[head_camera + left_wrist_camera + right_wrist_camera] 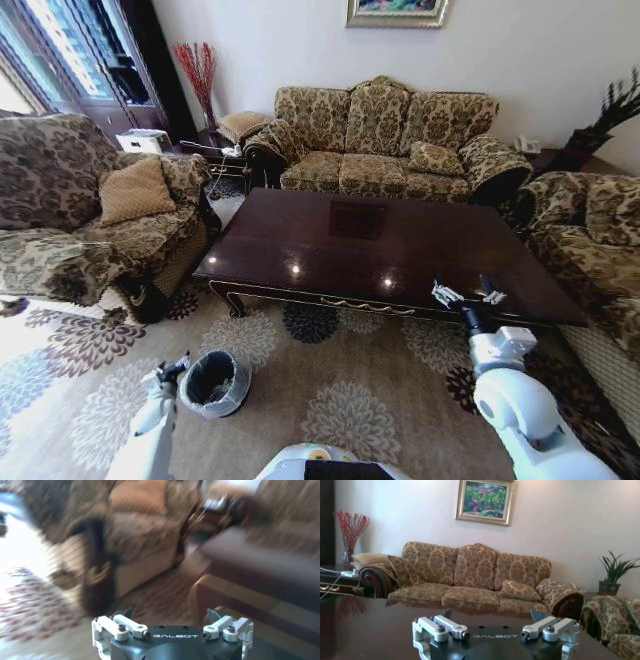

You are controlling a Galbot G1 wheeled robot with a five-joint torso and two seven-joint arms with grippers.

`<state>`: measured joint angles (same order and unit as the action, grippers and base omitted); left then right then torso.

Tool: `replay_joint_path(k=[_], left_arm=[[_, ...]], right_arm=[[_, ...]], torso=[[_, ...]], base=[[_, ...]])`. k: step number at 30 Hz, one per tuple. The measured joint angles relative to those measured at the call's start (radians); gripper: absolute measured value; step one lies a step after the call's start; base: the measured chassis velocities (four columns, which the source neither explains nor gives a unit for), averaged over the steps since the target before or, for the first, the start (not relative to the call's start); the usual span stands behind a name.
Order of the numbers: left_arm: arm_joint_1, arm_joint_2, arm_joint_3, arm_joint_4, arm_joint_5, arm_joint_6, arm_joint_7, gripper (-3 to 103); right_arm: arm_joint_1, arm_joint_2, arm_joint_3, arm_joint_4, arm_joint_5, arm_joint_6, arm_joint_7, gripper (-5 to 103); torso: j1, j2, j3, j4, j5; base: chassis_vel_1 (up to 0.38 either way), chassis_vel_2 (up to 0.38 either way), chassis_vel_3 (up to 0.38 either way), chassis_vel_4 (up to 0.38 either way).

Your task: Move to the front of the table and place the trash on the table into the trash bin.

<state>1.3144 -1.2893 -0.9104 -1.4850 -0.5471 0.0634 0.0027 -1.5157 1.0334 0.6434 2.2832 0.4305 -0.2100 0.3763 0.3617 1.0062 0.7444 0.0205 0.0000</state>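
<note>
Two grippers: both with jaws spread apart and holding nothing.
Right gripper point(468, 293): lower right of the head view, raised just above the front edge of the table, dark fingertips pointing toward the sofa. In its wrist view the right gripper point(492, 614) hangs over the dark top.
Left gripper point(172, 370): lower left of the head view, low over the carpet, just beside the trash bin. In its wrist view the left gripper point(171, 614) is released; the scene beyond it is smeared.
Trash bin point(237, 392): lower left of the head view, standing on the floral carpet point(350, 400), close to the table's front left leg.
Bin direction: upright, round mouth facing up, so it has no long axis across the floor.
Bin handling: probably light and easy to tip. The plastic liner point(200, 402) folded over the rim looks thin and soft, so litter is better dropped from above than pushed in.
Bin contents: the inside is too dark to make out.
Table point(400, 250): centre of the head view, in front of the patterned sofa point(380, 140).
Table direction: long axis runs left to right across the frame, its right end dipping toward the lower right.
Table surface: glossy and likely slippery, showing lamp glints and a reflected picture frame.
Task progress: the top looks cleared, so the work seems at or near its end.
</note>
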Motion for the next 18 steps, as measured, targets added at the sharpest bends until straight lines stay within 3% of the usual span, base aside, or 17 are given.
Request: replay_joint_path(k=[2, 3, 4, 5, 6, 7, 10, 18], left_arm=[[0.078, -0.046, 0.025, -0.310, -0.045, 0.084, -0.030, 100], [0.078, -0.046, 0.025, -0.310, -0.045, 0.084, -0.030, 100], [0.102, -0.065, 0.038, -0.401, -0.025, 0.093, -0.031, 100], [0.123, -0.087, 0.054, -0.480, 0.011, 0.096, -0.029, 100], [0.163, -0.155, 0.105, -0.603, 0.131, 0.083, -0.016, 100], [0.163, -0.155, 0.105, -0.603, 0.131, 0.083, -0.016, 100], [0.204, -0.249, 0.210, -0.677, 0.367, 0.005, 0.003, 100], [0.246, -0.264, 0.338, -0.643, 0.449, -0.044, -0.009, 100]], right_arm=[[-0.028, 0.036, -0.009, 0.009, -0.052, 0.000, -0.023, 100], [-0.028, 0.036, -0.009, 0.009, -0.052, 0.000, -0.023, 100], [-0.043, 0.055, -0.018, 0.012, -0.071, 0.000, -0.033, 100], [-0.057, 0.072, -0.025, 0.015, -0.088, 0.000, -0.042, 100], [-0.100, 0.122, -0.041, 0.017, -0.135, 0.009, -0.083, 100], [-0.100, 0.122, -0.041, 0.017, -0.135, 0.009, -0.083, 100], [-0.173, 0.195, -0.054, 0.021, -0.231, 0.045, -0.135, 100], [-0.291, 0.291, -0.046, 0.077, -0.361, 0.099, -0.173, 100]], torso=[[0.000, 0.000, 0.000, -0.0001, 0.0004], [0.000, 0.000, 0.000, -0.0001, 0.0004], [0.000, 0.000, 0.000, -0.0002, 0.0001], [0.000, 0.000, 0.000, -0.0003, 0.0010], [0.000, 0.000, 0.000, -0.0002, 0.0011], [0.000, 0.000, 0.000, -0.0002, 0.0011], [0.000, 0.000, 0.000, -0.0001, 0.0007], [0.000, 0.000, 0.000, -0.0001, 0.0000]], base=[[0.000, 0.000, 0.000, 0.000], [0.000, 0.000, 0.000, 0.000], [0.000, 0.000, 0.000, 0.000], [0.000, 0.000, 0.000, 0.000], [0.000, 0.000, 0.000, 0.000], [0.000, 0.000, 0.000, 0.000], [0.000, 0.000, 0.000, 0.000], [0.000, 0.000, 0.000, 0.000]])
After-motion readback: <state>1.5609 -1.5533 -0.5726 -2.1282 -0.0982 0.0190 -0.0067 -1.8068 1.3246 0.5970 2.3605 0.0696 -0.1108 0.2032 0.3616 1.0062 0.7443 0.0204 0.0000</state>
